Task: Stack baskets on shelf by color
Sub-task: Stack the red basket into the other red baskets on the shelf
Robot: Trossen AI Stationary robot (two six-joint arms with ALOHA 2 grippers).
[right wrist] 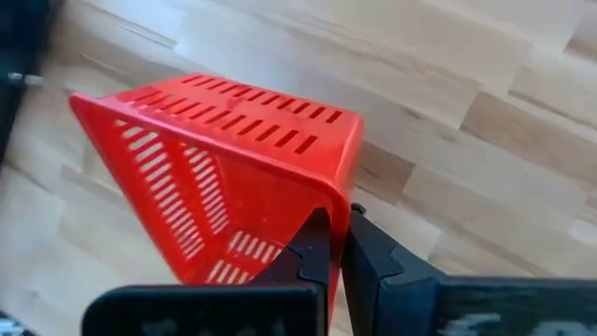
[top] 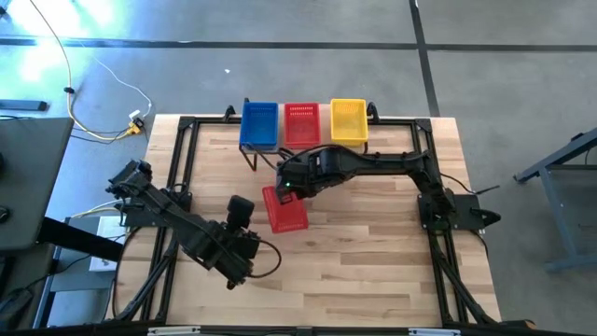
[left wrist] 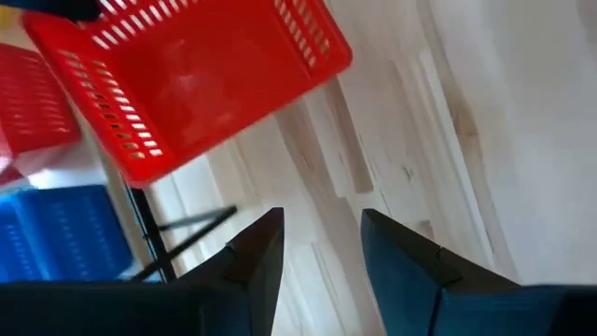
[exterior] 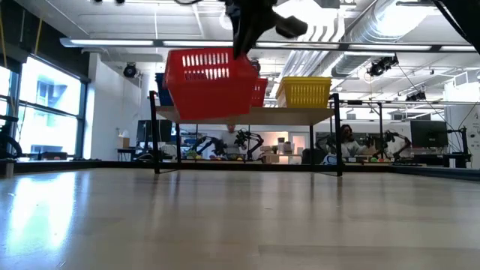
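Note:
A red basket [top: 285, 211] hangs in the air over the middle of the table, in front of the shelf [exterior: 300, 115]; my right gripper [right wrist: 336, 224] is shut on it. On the shelf stand a blue basket [top: 259, 123], a red one [top: 301, 122] and a yellow one [top: 348, 120], side by side. My left gripper [left wrist: 322, 247] stands open just left of the hanging basket [left wrist: 187, 75], with nothing between its fingers. My right gripper pinches the red basket's wall at a corner of its rim [right wrist: 341, 200] between its two fingers, one finger on the inner side and one on the outer. The fingers come from above, slanting down. The basket [exterior: 210, 82] hangs tilted below them, clear of the table.
Black frame rails [top: 177, 177] run along the table's left, right and far sides. Bare wooden tabletop [top: 364, 261] lies near and to the right of the hanging basket. The shelf's thin black legs [exterior: 156, 142] stand behind it.

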